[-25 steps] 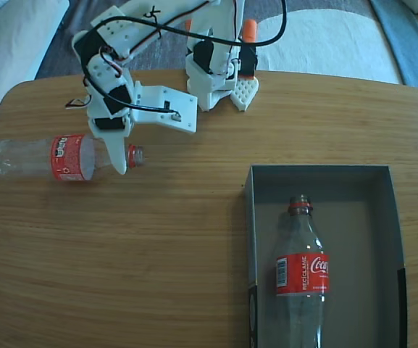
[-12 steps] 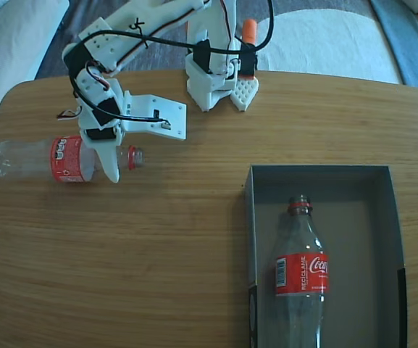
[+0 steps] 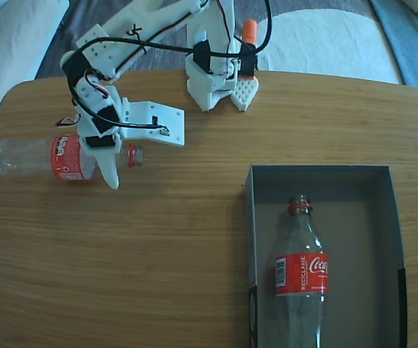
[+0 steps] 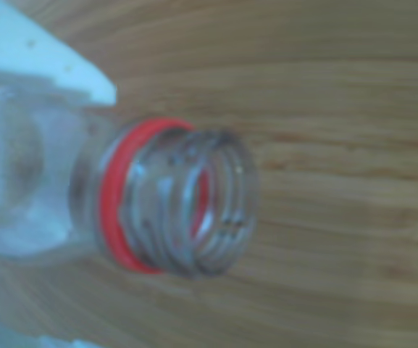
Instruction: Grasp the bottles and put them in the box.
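One bottle (image 3: 301, 279) already lying in box (image 3: 382, 239) at tabletop's lower right corner. Second bottle (image 3: 56, 157) lies near left edge — claw (image 3: 111, 156) straddling its shoulder (jaws probably wide, not yet clamped). Next: close firmly, lift, carry to box's free side.

Fixed cam looks straight down on the whole table (image 3: 165, 254); wrist cam sits super close, both catching the left bottle's neck (image 4: 172, 196).
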